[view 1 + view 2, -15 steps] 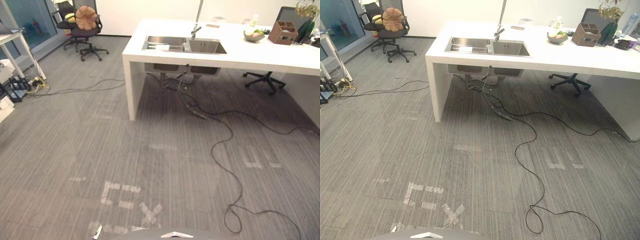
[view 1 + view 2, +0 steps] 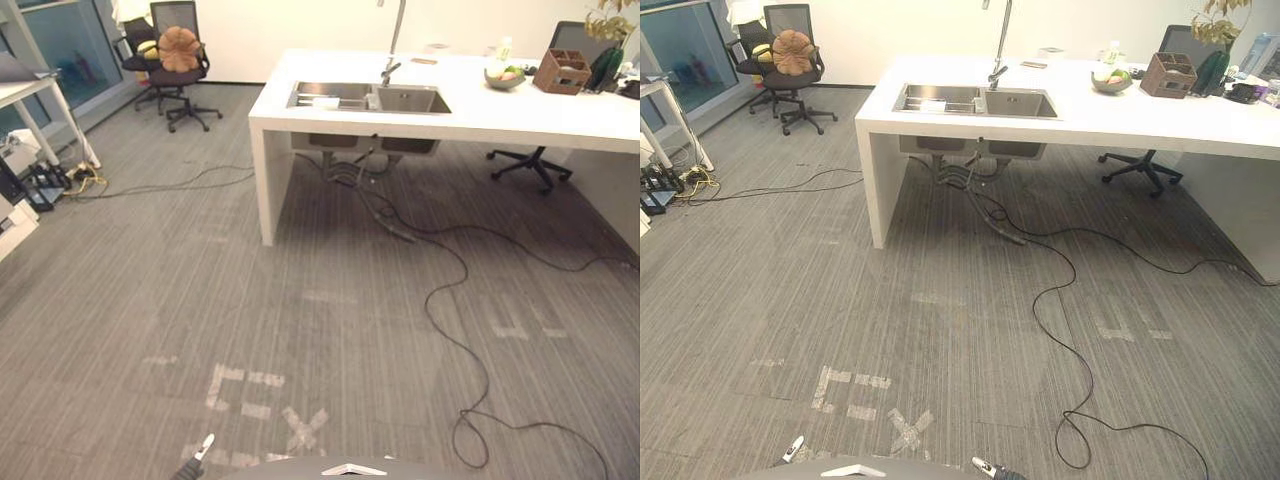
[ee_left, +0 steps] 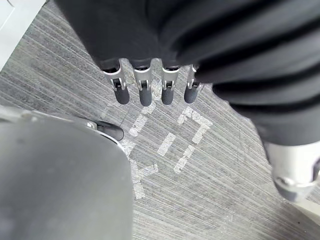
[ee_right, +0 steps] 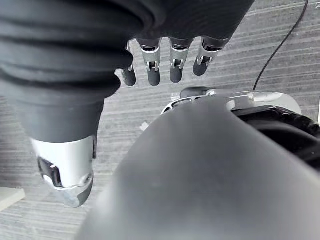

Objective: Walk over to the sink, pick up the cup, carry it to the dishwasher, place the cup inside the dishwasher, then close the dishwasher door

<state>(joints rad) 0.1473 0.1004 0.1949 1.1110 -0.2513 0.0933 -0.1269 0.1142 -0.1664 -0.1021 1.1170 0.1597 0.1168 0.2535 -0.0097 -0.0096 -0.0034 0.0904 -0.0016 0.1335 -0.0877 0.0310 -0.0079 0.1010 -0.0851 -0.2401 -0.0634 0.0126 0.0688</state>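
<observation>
- The grey carpeted floor [image 2: 150, 280] spreads from the near edge to the far wall, and the robot stands well apart from the sink.
- A long white tabletop [image 2: 520, 110] stands at the far side, its end panel reaching down to the floor on the robot's left.
- A black office chair [image 2: 182, 75] stands by the far wall, left of the tabletop, with an orange-brown cushion [image 2: 179, 48] on its seat; a second dark chair [image 2: 530, 160] stands behind the tabletop on the right.
- Part of a pale side table [image 2: 20, 92] shows at the far left.
- A steel double sink [image 2: 405, 100] is set into the tabletop near its left end, with a tall faucet [image 2: 392, 40] rising behind the divider.
- Pale tape marks [image 2: 255, 400] are stuck to the floor just ahead of the robot.
- The left robot hand [image 3: 145, 92] hangs over the tape marks, its fingers straight and side by side, holding nothing.
- The right robot hand [image 4: 152, 70] hangs the same way over the carpet, fingers straight and empty.
- A brown slotted box [image 2: 562, 70] stands toward the right end of the tabletop, with a leafy plant [image 2: 610, 40] just beside it.
- A bowl [image 2: 504, 76] of fruit sits between the sink and the box.
- A small pale thing [image 2: 325, 101] lies in the left basin; it is too small to tell whether this is the cup.
</observation>
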